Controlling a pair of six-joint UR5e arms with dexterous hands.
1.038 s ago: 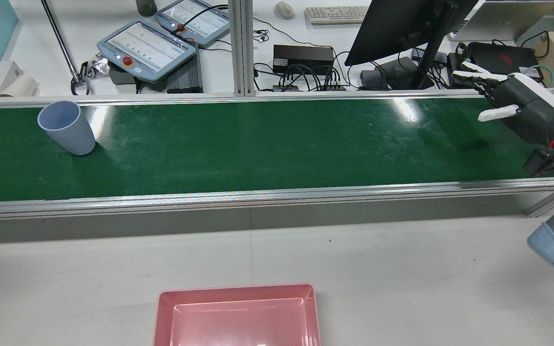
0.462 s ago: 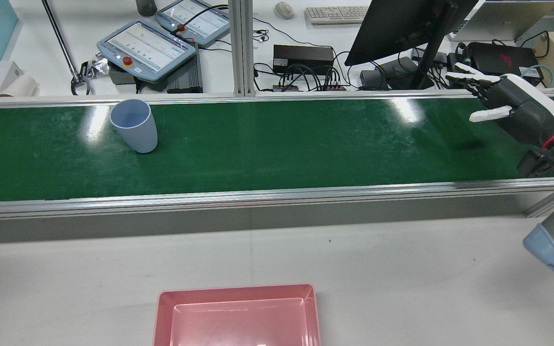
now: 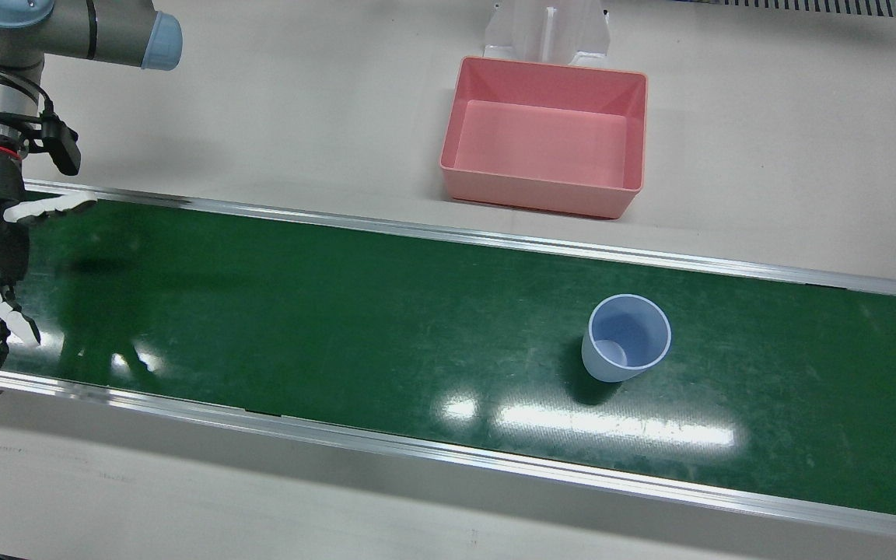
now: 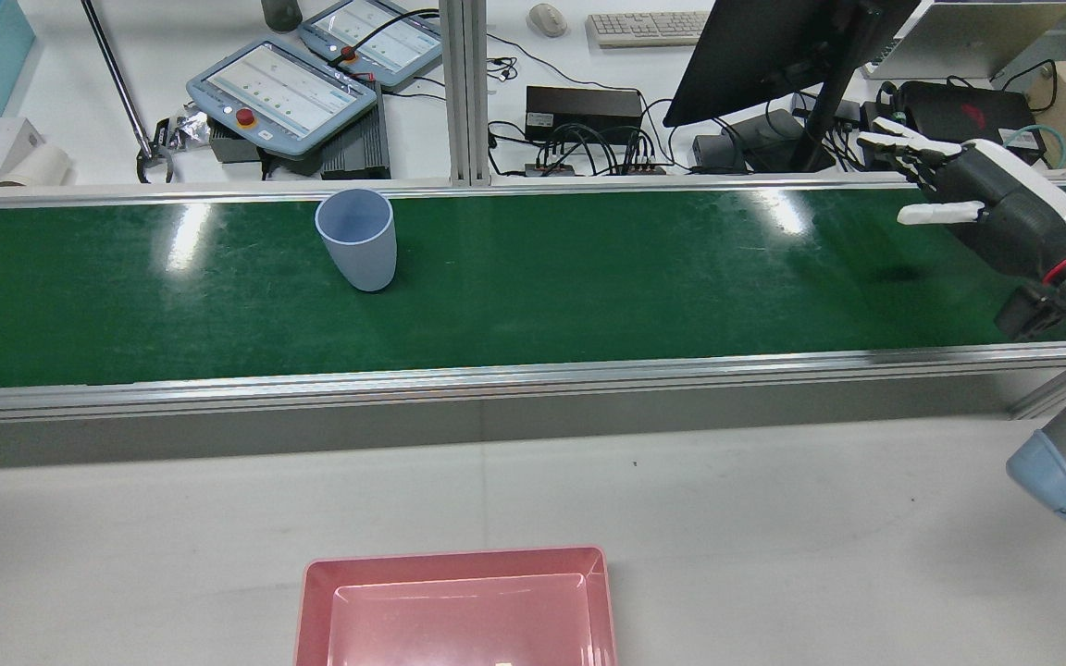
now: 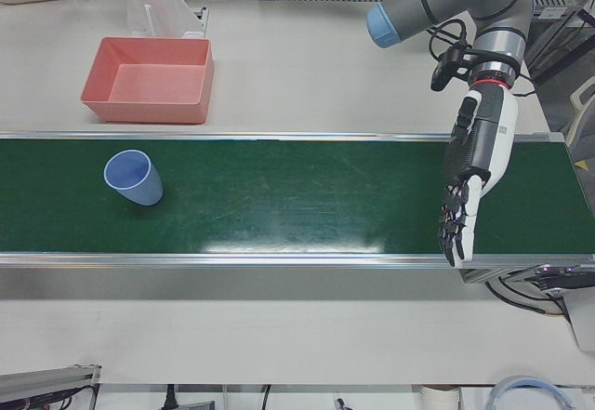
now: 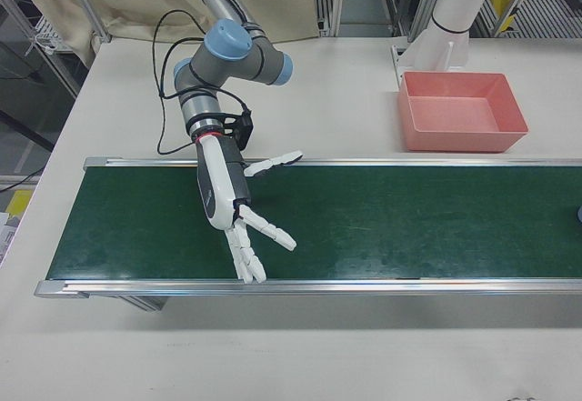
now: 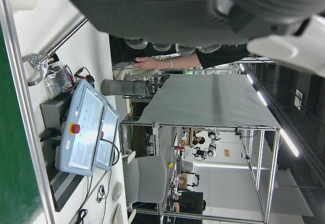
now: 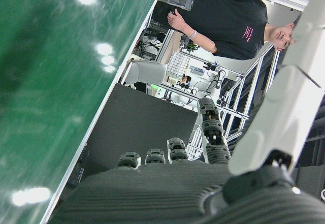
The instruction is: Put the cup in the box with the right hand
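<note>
A pale blue cup (image 4: 357, 239) stands upright on the green conveyor belt (image 4: 588, 277), near its far edge and left of centre in the rear view. It shows again as the cup (image 3: 625, 338) and the cup (image 5: 133, 178). The pink box (image 3: 533, 194) sits empty on the white table beside the belt, seen also as the box (image 4: 459, 558). My right hand (image 4: 986, 203) hovers open over the belt's right end, fingers spread, far from the cup. The same right hand (image 6: 232, 196) holds nothing. My left hand (image 5: 474, 173) hangs open over the belt's other end.
Behind the belt's far rail stand two teach pendants (image 4: 283, 88), a monitor (image 4: 774, 46), cables and a keyboard. A person in a black shirt (image 8: 228, 21) stands beyond the belt. The belt's aluminium rails (image 4: 496, 375) run along both sides.
The cup has travelled along the belt toward my right hand, from the far left to left of centre in the rear view. My right hand shifted only slightly.
</note>
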